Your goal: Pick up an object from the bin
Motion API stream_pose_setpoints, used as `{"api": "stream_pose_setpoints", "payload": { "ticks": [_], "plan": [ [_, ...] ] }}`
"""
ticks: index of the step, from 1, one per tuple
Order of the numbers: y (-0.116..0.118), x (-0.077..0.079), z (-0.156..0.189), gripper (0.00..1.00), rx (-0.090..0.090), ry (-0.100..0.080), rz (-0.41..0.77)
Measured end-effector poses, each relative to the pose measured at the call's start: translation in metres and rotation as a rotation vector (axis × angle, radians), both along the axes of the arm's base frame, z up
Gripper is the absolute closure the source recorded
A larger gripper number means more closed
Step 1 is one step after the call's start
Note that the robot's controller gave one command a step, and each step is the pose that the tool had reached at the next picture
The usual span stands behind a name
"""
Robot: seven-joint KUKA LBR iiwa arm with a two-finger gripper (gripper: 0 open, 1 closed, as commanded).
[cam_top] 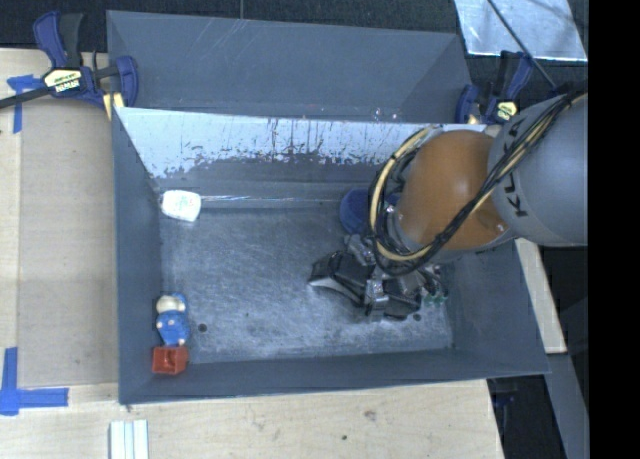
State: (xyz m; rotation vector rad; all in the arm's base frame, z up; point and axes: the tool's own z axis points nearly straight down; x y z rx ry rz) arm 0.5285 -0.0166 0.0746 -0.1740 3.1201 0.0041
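The grey bin (pixel 135 247) holds few things. The arm's orange cover (pixel 450 192) hangs above the gripper (pixel 378 295), which sits low on the floor; whether it is spread or pressed together cannot be told. A blue rounded thing (pixel 352 209) lies just behind it, half hidden. A dark angular piece (pixel 330 273) just to its left is part of the gripper. Well to its left lie a white lump (pixel 181 206), a small blue-and-white figure (pixel 172 319) and a red block (pixel 169 360).
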Motion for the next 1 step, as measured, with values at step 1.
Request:
{"api": "stream_pose_setpoints", "payload": {
  "ticks": [1],
  "plan": [
    [-0.0391, 0.0132, 0.1534, 1.0, -0.008, 0.012, 0.459]
  ]
}}
